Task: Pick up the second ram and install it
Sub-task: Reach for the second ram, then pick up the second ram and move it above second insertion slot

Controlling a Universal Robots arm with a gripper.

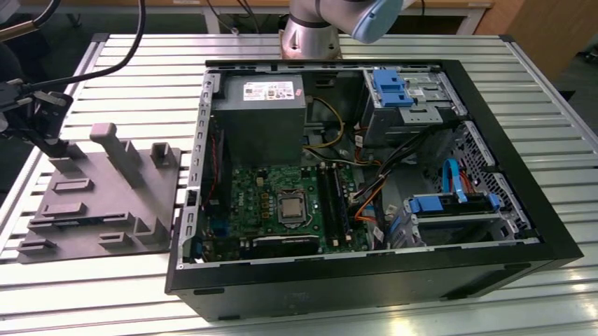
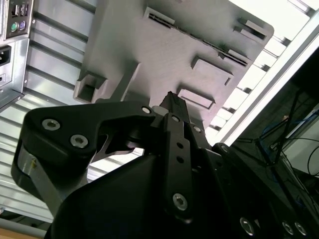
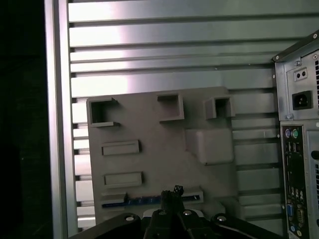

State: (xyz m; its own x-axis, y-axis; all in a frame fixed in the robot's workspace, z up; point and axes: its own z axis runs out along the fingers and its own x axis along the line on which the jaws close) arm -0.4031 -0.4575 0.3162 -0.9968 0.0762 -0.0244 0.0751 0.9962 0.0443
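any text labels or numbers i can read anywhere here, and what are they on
No text is legible enough to quote.
White label on the grey power supply: print too small to read.
Processor on the motherboard: markings too small to read.
Case rear panel in the first wrist view: marks by the ports are blurred.
Grey fixture plate: no text on it.

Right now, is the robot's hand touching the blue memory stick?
Cannot tell. In the first wrist view the hand overlaps the second ram in the grey tray, but neither contact nor a gap shows plainly.
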